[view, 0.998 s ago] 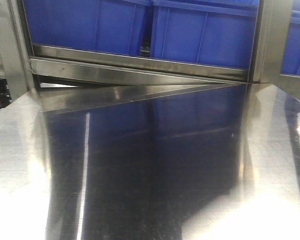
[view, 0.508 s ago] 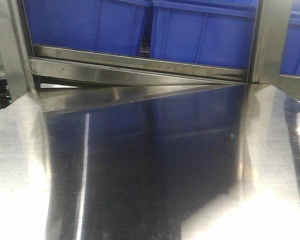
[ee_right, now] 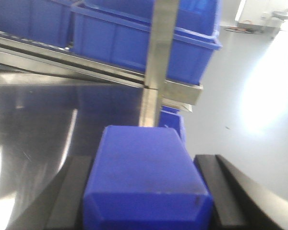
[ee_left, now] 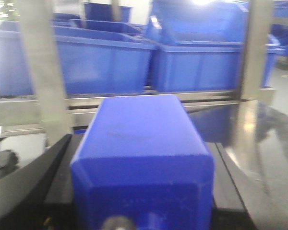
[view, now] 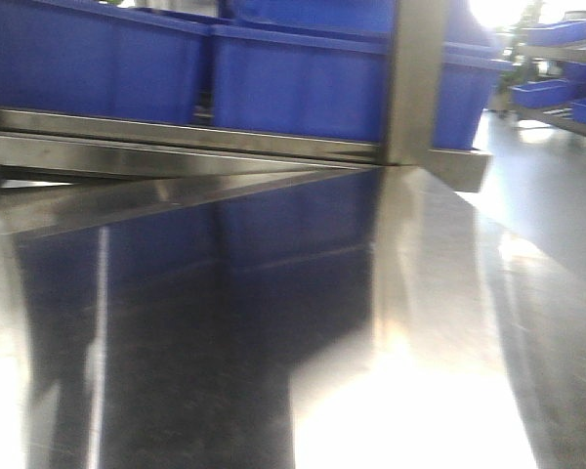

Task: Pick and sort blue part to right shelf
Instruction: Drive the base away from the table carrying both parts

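Note:
A blue part (ee_left: 139, 120), a smooth blue block, fills the left wrist view. My left gripper (ee_left: 143, 148) is shut on it, with a black finger (ee_left: 55, 187) on each side. In the right wrist view a second blue part (ee_right: 141, 143) sits the same way in my right gripper (ee_right: 145, 165), which is shut on it between black fingers (ee_right: 216, 191). There is a stainless rack with a flat front rail and big blue bins (view: 303, 83), straight ahead past the steel top. Neither gripper appears in the front view.
A shiny steel tabletop (view: 420, 342) runs up to the rack's rail. An upright steel post (view: 415, 78) stands at the rack's right end, also seen as a post (ee_right: 158, 57). Grey floor (view: 557, 195) and more blue bins (view: 552, 88) lie to the right.
The front view has swung right: the rack and its post have shifted left in the frame, and the floor and far bins on the right have come into sight.

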